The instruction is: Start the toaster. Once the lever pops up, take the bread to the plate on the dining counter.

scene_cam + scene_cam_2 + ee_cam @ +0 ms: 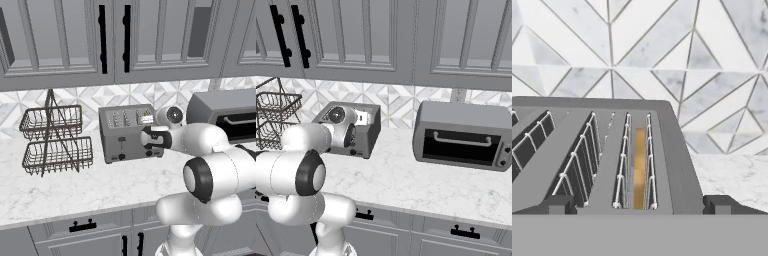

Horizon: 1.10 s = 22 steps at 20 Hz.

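We held our gripper (639, 202) wide open above the toaster (131, 133); pressing its front lever squarely should lower the bread (639, 167)

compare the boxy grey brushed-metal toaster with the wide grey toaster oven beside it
The boxy grey brushed-metal toaster is the smaller and loads through top slots; the wide grey toaster oven is broader and has a dark front door with a bar handle. The toaster has levers and knobs on its front. Both are grey and stand on the same marble counter.

toaster (363, 134) behind white arm (306, 172), toaster oven (463, 136) rightward
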Available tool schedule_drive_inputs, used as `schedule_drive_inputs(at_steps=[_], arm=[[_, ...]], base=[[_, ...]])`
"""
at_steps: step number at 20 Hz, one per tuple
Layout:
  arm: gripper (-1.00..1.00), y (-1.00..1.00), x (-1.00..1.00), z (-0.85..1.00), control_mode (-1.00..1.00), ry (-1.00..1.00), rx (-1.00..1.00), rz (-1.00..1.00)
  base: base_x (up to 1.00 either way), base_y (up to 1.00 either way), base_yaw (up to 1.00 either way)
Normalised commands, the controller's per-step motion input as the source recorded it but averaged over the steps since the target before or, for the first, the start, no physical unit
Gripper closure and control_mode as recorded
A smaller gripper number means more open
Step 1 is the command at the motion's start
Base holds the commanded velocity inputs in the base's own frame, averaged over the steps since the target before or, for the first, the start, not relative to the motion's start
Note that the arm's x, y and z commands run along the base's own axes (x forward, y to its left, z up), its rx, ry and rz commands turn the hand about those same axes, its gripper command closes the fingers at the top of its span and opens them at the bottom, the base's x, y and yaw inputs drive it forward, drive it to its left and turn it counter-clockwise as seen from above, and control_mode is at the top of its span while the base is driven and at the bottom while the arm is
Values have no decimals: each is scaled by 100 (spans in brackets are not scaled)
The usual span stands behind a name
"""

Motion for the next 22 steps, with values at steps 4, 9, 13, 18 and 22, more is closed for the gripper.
schedule_drive_inputs(at_steps=[4,9,13,18,22], arm=[[-100,0,0,-4,-100,3,0,0],[-100,0,13,0,-100,5,0,0],[-100,0,19,0,-100,6,0,0],[-100,0,20,0,-100,7,0,0],[-100,0,10,-1,-100,9,0,0]], base=[[0,0,0],[0,0,0],[0,0,0],[0,0,0],[0,0,0]])
